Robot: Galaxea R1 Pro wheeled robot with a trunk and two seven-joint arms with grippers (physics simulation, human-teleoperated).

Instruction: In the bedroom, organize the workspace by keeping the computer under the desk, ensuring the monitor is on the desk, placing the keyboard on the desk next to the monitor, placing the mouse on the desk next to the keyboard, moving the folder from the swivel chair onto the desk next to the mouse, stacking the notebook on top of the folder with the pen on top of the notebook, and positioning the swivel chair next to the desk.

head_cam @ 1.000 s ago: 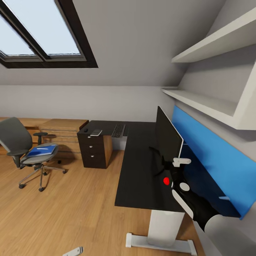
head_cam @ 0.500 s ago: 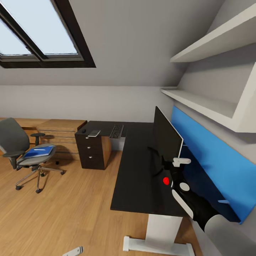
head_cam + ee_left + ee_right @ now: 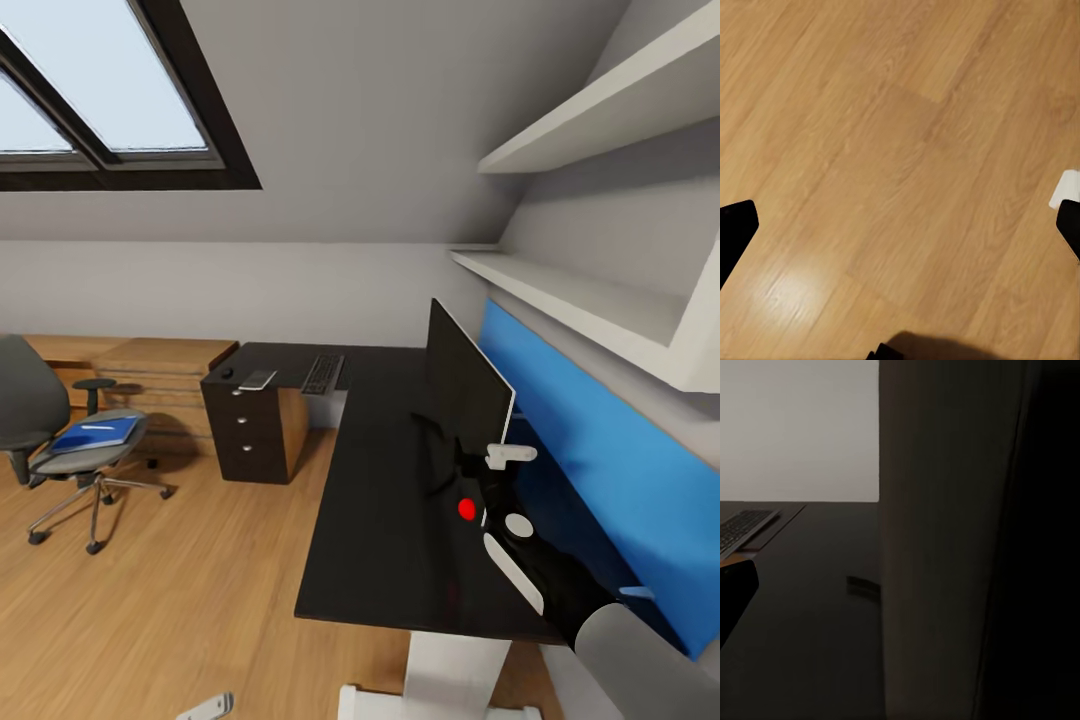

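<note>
The desk (image 3: 390, 520) is running in an L: one long black arm toward the robot along the blue wall panel (image 3: 590, 440), the other turning off toward the far wall. The monitor (image 3: 462, 385) is standing on the near arm, its wide axis lying along that arm and its black face turned to the open room. The swivel chair (image 3: 40, 420) is sitting well apart from the desk on the wood floor (image 3: 180, 590), off to the robot's left, with the folder (image 3: 92, 433) lying flat on its seat.

On the far arm of the desk the keyboard (image 3: 322, 373) is lying with its long axis pointing roughly toward the monitor, and the notebook (image 3: 257, 379) and the mouse (image 3: 227, 372) are resting just to the left of it, above the black drawer unit (image 3: 243, 435).

The right gripper (image 3: 470, 475) is reaching in at the foot of the monitor, at its near side edge, short of the stand; the right wrist view is dark, showing one black finger (image 3: 735, 592) beside a broad upright surface, so whether that claw is clenched on the monitor cannot be told. The left gripper is hanging over bare floor with its fingers (image 3: 735, 232) spread wide, released and holding nothing.

Judged from this, the right arm is much the nearer to the monitor, while keyboard and folder both lie away to its left.
</note>
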